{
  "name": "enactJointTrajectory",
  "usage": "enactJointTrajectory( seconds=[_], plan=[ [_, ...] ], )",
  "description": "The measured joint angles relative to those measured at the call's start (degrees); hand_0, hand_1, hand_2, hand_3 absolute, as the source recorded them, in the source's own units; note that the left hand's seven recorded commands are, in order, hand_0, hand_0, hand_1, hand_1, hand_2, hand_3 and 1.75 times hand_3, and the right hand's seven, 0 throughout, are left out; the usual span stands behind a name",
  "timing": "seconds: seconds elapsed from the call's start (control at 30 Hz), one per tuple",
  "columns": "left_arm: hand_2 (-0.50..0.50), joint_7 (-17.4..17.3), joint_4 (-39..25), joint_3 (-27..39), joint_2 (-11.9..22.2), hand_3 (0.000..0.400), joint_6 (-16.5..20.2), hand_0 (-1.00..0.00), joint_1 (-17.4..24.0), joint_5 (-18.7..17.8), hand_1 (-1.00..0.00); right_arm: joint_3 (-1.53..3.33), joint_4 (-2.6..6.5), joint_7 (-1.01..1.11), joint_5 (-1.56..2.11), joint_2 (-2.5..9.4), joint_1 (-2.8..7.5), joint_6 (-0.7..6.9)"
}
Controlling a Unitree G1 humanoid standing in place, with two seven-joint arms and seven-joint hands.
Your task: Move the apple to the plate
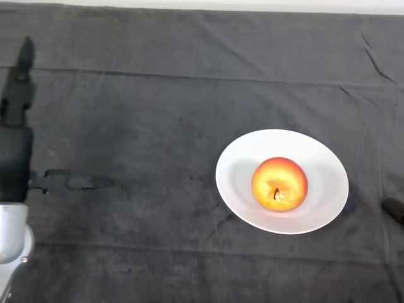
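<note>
A red and yellow apple sits in the middle of a white plate at the right of the table, stem side up. My left hand is at the far left edge, well away from the plate. Its fingers are straight and point away from me, and its thumb sticks out to the right. The hand is open and holds nothing. The silver-grey forearm comes in at the lower left corner.
The table is covered by a dark grey cloth with a few creases. A small dark object shows at the right edge, just beside the plate.
</note>
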Motion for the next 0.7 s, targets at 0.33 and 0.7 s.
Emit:
enactJointTrajectory(
  seconds=[0.33,0.7],
  plan=[
    [0.00,5.4,-2.1,6.5,-3.0,0.000,-2.4,0.00,1.9,-1.2,0.00,0.00,0.00,0.00,0.00,0.00,0.00,0.00],
    [0.00,8.2,8.3,12.2,-4.1,0.000,-6.7,0.00,1.5,-0.9,0.00,0.00,0.00,0.00,0.00,0.00,0.00,0.00]
  ],
)
